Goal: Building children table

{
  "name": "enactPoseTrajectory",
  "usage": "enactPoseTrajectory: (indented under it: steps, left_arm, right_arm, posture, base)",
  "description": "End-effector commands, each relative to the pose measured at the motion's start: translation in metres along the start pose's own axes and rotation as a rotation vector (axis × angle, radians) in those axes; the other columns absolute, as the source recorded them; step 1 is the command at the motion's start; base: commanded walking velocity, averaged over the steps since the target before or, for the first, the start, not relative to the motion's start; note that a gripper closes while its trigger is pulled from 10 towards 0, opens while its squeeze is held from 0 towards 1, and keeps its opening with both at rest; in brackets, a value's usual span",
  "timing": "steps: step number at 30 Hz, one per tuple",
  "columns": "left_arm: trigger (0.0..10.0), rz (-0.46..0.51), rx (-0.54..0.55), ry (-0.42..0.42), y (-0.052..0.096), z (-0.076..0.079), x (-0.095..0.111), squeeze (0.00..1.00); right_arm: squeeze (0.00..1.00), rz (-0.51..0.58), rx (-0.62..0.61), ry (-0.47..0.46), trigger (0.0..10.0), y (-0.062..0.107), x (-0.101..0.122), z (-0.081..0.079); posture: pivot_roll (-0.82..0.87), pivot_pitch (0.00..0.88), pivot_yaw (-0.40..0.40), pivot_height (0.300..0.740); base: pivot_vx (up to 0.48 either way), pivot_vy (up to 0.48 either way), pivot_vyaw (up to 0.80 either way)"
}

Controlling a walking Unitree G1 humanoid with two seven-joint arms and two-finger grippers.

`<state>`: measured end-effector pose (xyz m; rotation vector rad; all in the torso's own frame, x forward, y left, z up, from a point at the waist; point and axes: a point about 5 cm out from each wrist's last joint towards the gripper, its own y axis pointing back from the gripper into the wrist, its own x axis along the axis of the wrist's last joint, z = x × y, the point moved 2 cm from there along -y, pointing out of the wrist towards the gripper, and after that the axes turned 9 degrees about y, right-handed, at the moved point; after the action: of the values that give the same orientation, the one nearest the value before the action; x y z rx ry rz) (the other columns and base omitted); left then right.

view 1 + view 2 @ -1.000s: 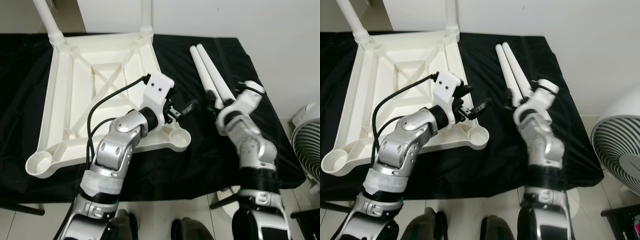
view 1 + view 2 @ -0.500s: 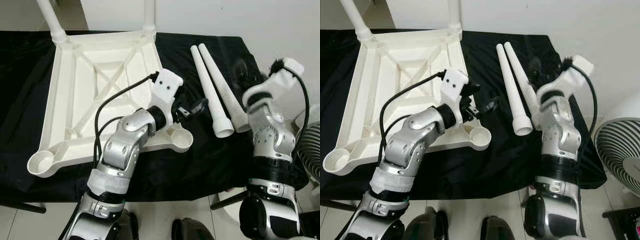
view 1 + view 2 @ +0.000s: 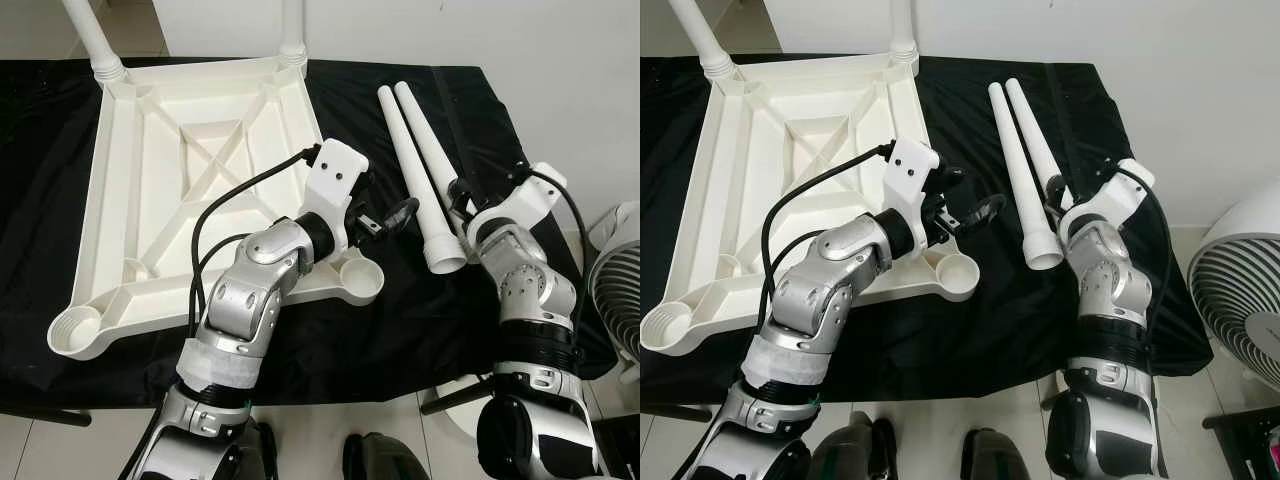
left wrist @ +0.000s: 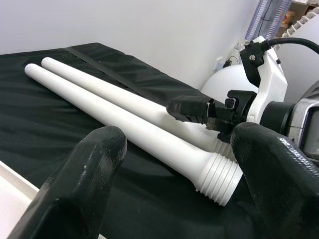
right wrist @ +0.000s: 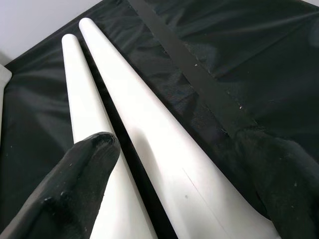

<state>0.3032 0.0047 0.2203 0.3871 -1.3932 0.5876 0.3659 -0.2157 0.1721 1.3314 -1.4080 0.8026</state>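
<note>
The white plastic table top (image 3: 190, 170) lies upside down on a black cloth, with two legs (image 3: 292, 30) standing in its far corner sockets. Its near sockets (image 3: 360, 277) hold nothing. Two loose white legs (image 3: 415, 165) lie side by side on the cloth to the right. My left gripper (image 3: 392, 215) hovers open beside the near right socket, pointing at the loose legs' wide ends (image 4: 214, 179). My right gripper (image 5: 174, 184) is open just above those wide ends, its fingers (image 5: 75, 194) straddling the right-hand leg (image 5: 144, 114).
The black cloth (image 3: 400, 320) covers the work table, whose front edge is close to my body. A white fan (image 3: 1240, 290) stands on the floor at the right. A white wall runs behind the table.
My right arm lifted up and back to the right, then came down again over the loose legs' wide ends. The left gripper has hardly moved. The camera shifted slightly.
</note>
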Motion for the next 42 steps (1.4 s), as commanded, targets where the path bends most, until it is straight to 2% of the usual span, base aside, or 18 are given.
enactPoseTrajectory:
  steps: [1, 4, 8, 13, 14, 15, 16, 18, 19, 20, 21, 23, 28, 30, 32, 34, 37, 42]
  left_arm:
    - [10.0, -0.001, 0.087, -0.003, 0.004, -0.005, -0.002, 0.0]
    - [10.0, -0.007, 0.086, -0.007, 0.004, -0.004, -0.004, 0.0]
    - [10.0, -0.041, 0.086, -0.029, 0.01, -0.005, -0.013, 0.0]
    - [10.0, -0.037, 0.087, -0.025, 0.009, -0.005, -0.012, 0.0]
    - [10.0, -0.029, 0.087, -0.021, 0.008, -0.004, -0.011, 0.0]
    - [10.0, -0.029, 0.087, -0.021, 0.008, -0.004, -0.011, 0.0]
    - [10.0, -0.02, 0.081, -0.012, 0.006, -0.002, -0.009, 0.0]
    - [10.0, -0.02, 0.081, -0.012, 0.006, -0.002, -0.009, 0.0]
    - [10.0, -0.015, 0.078, -0.007, 0.004, -0.001, -0.008, 0.0]
    - [10.0, -0.015, 0.078, -0.007, 0.004, -0.001, -0.008, 0.0]
    - [10.0, -0.012, 0.071, -0.004, 0.002, 0.001, -0.007, 0.0]
    - [10.0, -0.01, 0.064, -0.003, 0.001, 0.003, -0.007, 0.0]
    - [10.0, -0.011, 0.054, -0.003, 0.001, 0.005, -0.007, 0.0]
    - [10.0, -0.017, 0.035, -0.007, 0.002, 0.008, -0.009, 0.0]
    - [10.0, -0.022, 0.021, -0.004, 0.003, 0.01, -0.011, 0.0]
    - [10.0, -0.022, 0.021, -0.004, 0.003, 0.01, -0.011, 0.0]
    - [10.0, -0.071, -0.033, -0.011, 0.01, 0.019, -0.026, 0.0]
    - [10.0, -0.119, -0.035, -0.029, 0.02, 0.019, -0.043, 0.0]
  right_arm:
    - [0.0, -0.072, -0.005, -0.006, 10.0, 0.0, -0.015, 0.001]
    - [0.0, -0.087, -0.003, -0.004, 10.0, 0.0, -0.018, 0.0]
    - [0.0, -0.199, 0.12, 0.065, 10.0, 0.009, -0.042, -0.018]
    - [0.0, -0.165, 0.28, 0.07, 10.0, 0.019, -0.041, -0.037]
    - [0.0, -0.083, 0.345, 0.052, 10.0, 0.024, -0.029, -0.045]
    - [0.0, -0.083, 0.345, 0.052, 10.0, 0.024, -0.029, -0.045]
    - [0.0, 0.123, 0.383, -0.014, 10.0, 0.03, 0.006, -0.049]
    - [0.0, 0.123, 0.383, -0.014, 10.0, 0.03, 0.006, -0.049]
    - [0.0, 0.274, 0.382, -0.037, 10.0, 0.036, 0.031, -0.047]
    - [0.0, 0.274, 0.382, -0.037, 10.0, 0.036, 0.031, -0.047]
    - [0.0, 0.365, 0.36, -0.05, 10.0, 0.038, 0.048, -0.041]
    - [0.0, 0.402, 0.324, -0.022, 10.0, 0.037, 0.055, -0.036]
    - [0.0, 0.368, 0.277, 0.045, 10.0, 0.031, 0.05, -0.03]
    - [0.0, 0.227, 0.239, 0.189, 10.0, 0.022, 0.028, -0.031]
    - [0.0, 0.182, 0.227, 0.241, 10.0, 0.019, 0.02, -0.032]
    - [0.0, 0.182, 0.227, 0.241, 10.0, 0.019, 0.02, -0.032]
    - [0.0, 0.1, 0.316, 0.304, 10.0, 0.018, 0.007, -0.042]
    - [0.0, 0.057, 0.333, 0.344, 10.0, 0.014, 0.001, -0.04]
  posture:
    - [-0.07, 0.126, 0.018, 0.74]
    - [-0.07, 0.125, 0.019, 0.74]
    - [-0.07, 0.124, 0.018, 0.74]
    - [-0.07, 0.124, 0.016, 0.74]
    - [-0.07, 0.126, 0.016, 0.74]
    - [-0.07, 0.126, 0.016, 0.74]
    - [-0.08, 0.126, 0.018, 0.74]
    - [-0.08, 0.126, 0.018, 0.74]
    - [-0.08, 0.126, 0.019, 0.74]
    - [-0.08, 0.126, 0.019, 0.74]
    - [-0.08, 0.125, 0.022, 0.74]
    - [-0.08, 0.125, 0.022, 0.74]
    - [-0.08, 0.126, 0.019, 0.74]
    - [-0.08, 0.129, 0.015, 0.74]
    - [-0.08, 0.135, 0.005, 0.74]
    - [-0.08, 0.135, 0.005, 0.74]
    - [-0.09, 0.137, -0.001, 0.74]
    - [-0.08, 0.127, -0.003, 0.74]
  base:
    - [0.0, 0.0, 0.0]
    - [0.0, 0.0, 0.0]
    - [0.0, 0.0, 0.0]
    - [0.0, 0.0, 0.0]
    - [0.0, 0.0, 0.0]
    - [0.0, 0.0, 0.0]
    - [0.0, 0.0, 0.0]
    - [0.0, 0.0, 0.0]
    - [0.0, 0.0, 0.0]
    - [0.0, 0.0, 0.0]
    - [0.0, 0.0, 0.0]
    - [0.0, 0.0, 0.0]
    - [0.0, 0.0, 0.0]
    - [0.0, 0.0, 0.0]
    - [0.0, 0.0, 0.0]
    - [0.0, 0.0, 0.0]
    - [0.0, 0.0, 0.0]
    - [0.0, 0.0, 0.0]
